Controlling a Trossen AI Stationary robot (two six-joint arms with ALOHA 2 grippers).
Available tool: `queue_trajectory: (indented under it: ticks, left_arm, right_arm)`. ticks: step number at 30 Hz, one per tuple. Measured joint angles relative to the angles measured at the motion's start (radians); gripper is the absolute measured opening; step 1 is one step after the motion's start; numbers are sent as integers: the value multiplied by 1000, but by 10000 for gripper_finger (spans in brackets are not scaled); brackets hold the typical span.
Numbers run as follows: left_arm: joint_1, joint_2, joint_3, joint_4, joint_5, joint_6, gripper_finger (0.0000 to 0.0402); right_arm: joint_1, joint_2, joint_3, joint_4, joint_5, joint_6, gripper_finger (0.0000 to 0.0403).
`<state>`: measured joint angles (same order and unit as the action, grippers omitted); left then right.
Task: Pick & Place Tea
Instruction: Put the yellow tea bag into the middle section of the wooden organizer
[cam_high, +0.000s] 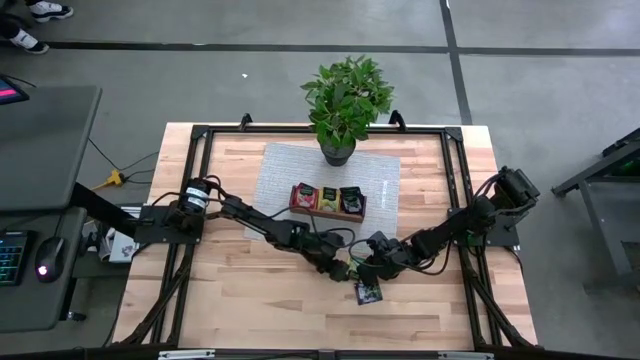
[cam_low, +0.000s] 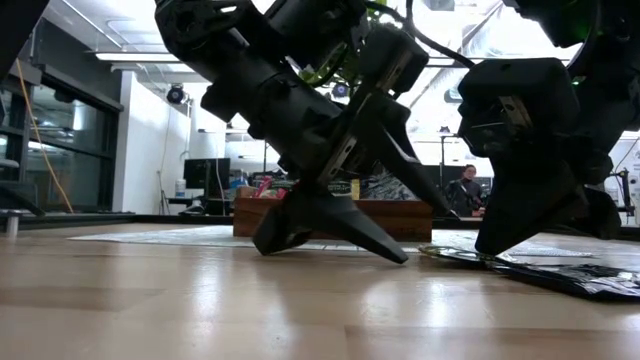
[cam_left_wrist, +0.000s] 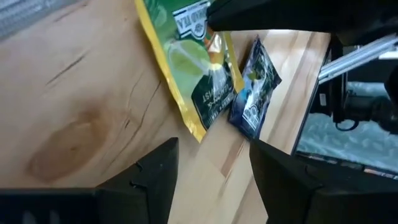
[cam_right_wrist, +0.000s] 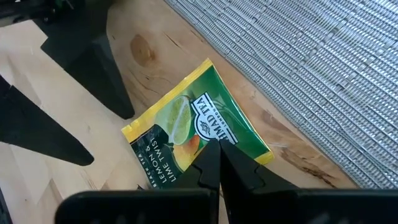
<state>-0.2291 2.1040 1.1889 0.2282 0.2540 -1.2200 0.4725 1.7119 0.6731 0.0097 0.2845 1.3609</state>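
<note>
I see both arms meeting over the wooden worktop (cam_high: 250, 300), just in front of the wooden tray (cam_high: 328, 201), which sits on the grey mat (cam_high: 285, 170) with the potted plant (cam_high: 346, 100) behind it. The tray holds sachets in its three compartments: a red one, a yellow-green one and a dark one, as far as I can tell from above.

My left end effector (cam_high: 341, 266) is in front of the tray, low over the bare wood, its two fingers (cam_left_wrist: 155, 180) part open with nothing between them. In its wrist view the fingers frame bare wood, and the yellow-green sachet (cam_left_wrist: 193, 74) lies flat just beyond their tips.

My right end effector (cam_high: 372, 262) is just beside the left one, also in front of the tray. Its fingers (cam_right_wrist: 217, 171) are pressed together with no gap, and their tips rest on the edge of the yellow-green sachet (cam_right_wrist: 193, 134), which lies flat on the wood near the mat's edge. I cannot tell whether the tips pinch the sachet or merely press on it.

A dark sachet (cam_high: 368, 291) lies on the worktop in front of the tray too, nearer the front edge than both end effectors; in the left wrist view it (cam_left_wrist: 252, 93) sits touching the yellow-green one.

From the low view both end effectors reach down to the wood, and a person shows in the room beyond.
</note>
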Motion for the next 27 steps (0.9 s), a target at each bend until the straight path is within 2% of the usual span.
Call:
queue_trajectory:
  ticks: [7,13,23,27]
  left_arm:
    - [0,1,5,-7,-63,-91,195]
    - [0,25,76,-102,-75,-89,195]
    - [3,76,157,-125,-68,-67,195]
    - [7,77,157,-98,-27,-66,191]
  right_arm:
    - [0,0,0,2,4,-1,0]
    - [0,0,0,8,7,-15,0]
    - [0,1,0,13,10,-27,0]
    - [0,1,0,17,11,-34,0]
